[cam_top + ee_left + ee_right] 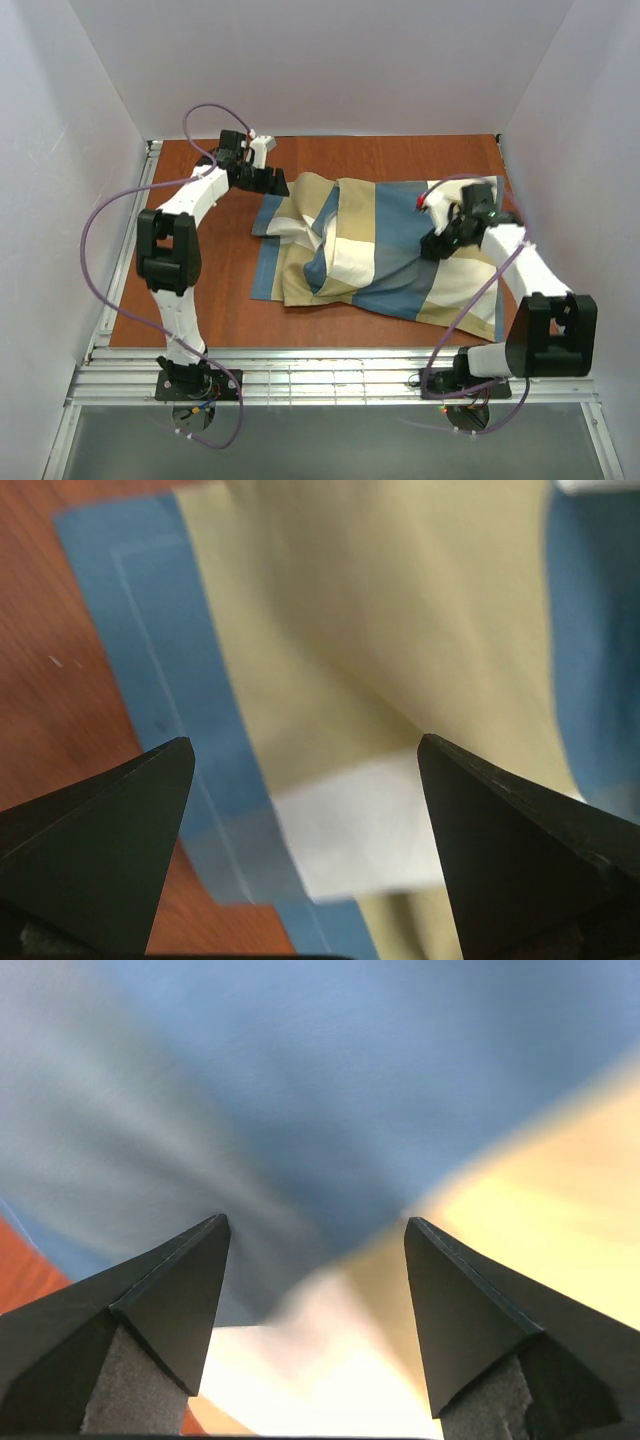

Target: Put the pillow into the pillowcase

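Observation:
The pillowcase [380,250], in blue, tan and cream blocks, lies rumpled and bulging across the middle of the brown table [210,290]. I see no plain cream pillow with a heart mark; it is hidden or out of view. My left gripper [275,183] is open and empty at the pillowcase's far left corner. In the left wrist view it [305,742] hovers over the tan and blue cloth [330,630] near its edge. My right gripper [436,245] is open and empty over the right part. In the right wrist view it [315,1220] is close above the blue cloth [300,1080].
White walls close in the table at the back and on both sides. A metal rail frame [330,380] runs along the near edge with both arm bases on it. Bare wood shows left of the cloth and along the back.

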Controlling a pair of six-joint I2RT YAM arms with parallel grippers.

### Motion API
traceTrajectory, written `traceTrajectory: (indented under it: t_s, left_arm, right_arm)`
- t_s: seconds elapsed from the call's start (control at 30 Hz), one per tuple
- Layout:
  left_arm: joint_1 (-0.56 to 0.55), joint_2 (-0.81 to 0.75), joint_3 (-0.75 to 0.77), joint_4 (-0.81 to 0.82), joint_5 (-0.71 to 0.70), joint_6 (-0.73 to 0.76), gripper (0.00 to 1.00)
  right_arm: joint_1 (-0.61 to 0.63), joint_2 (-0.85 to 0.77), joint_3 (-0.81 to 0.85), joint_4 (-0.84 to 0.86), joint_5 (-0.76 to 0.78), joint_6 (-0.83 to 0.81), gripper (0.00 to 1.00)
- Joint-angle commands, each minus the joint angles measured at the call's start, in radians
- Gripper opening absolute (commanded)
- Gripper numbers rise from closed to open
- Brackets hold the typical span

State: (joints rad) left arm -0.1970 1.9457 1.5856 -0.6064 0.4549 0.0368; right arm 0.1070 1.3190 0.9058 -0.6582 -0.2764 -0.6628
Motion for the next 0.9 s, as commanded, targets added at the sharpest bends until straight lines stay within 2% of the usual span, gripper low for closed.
traceTrajectory:
  t_s: [0.0, 0.03, 0.13, 0.27, 0.37, 0.47, 0.5, 0.53, 0.6, 0.63, 0.73, 0.87]
  left_arm:
    - [0.037, 0.175, 0.169, -0.012, -0.048, 0.041, 0.86]
    - [0.037, 0.223, 0.271, -0.041, -0.051, 0.049, 0.86]
    - [0.034, 0.362, 0.413, -0.061, -0.070, 0.046, 0.88]
    - [-0.008, 0.458, 0.465, -0.044, -0.171, 0.031, 0.89]
    - [-0.033, 0.492, 0.441, -0.041, -0.229, 0.006, 0.87]
    - [-0.053, 0.478, 0.360, -0.032, -0.263, 0.018, 0.74]
    - [-0.055, 0.469, 0.326, -0.021, -0.268, 0.024, 0.64]
    - [-0.056, 0.463, 0.303, -0.020, -0.268, 0.035, 0.47]
    - [-0.055, 0.453, 0.257, -0.056, -0.292, 0.049, 0.24]
    - [-0.041, 0.444, 0.246, -0.067, -0.295, 0.069, 0.00]
    - [0.043, 0.374, 0.198, -0.055, -0.279, 0.098, 0.00]
    - [0.171, 0.351, 0.339, -0.121, -0.309, 0.196, 0.00]
  right_arm:
    - [-0.174, 0.090, 0.273, -0.013, -0.174, 0.072, 0.67]
    - [-0.243, 0.115, 0.327, -0.062, -0.182, 0.092, 0.68]
    - [-0.340, 0.172, 0.445, -0.092, -0.132, 0.153, 0.72]
    - [-0.368, 0.255, 0.476, -0.090, -0.002, 0.157, 0.77]
    - [-0.368, 0.343, 0.484, -0.095, 0.032, 0.167, 0.77]
    - [-0.366, 0.413, 0.478, -0.095, 0.020, 0.183, 0.77]
    - [-0.365, 0.430, 0.482, -0.093, 0.011, 0.190, 0.77]
    - [-0.362, 0.443, 0.484, -0.093, 0.005, 0.199, 0.77]
    - [-0.348, 0.482, 0.492, -0.095, -0.035, 0.207, 0.76]
    - [-0.342, 0.488, 0.487, -0.095, -0.067, 0.207, 0.74]
    - [-0.282, 0.485, 0.458, -0.095, -0.124, 0.200, 0.70]
    - [-0.147, 0.461, 0.362, -0.093, -0.145, 0.203, 0.66]
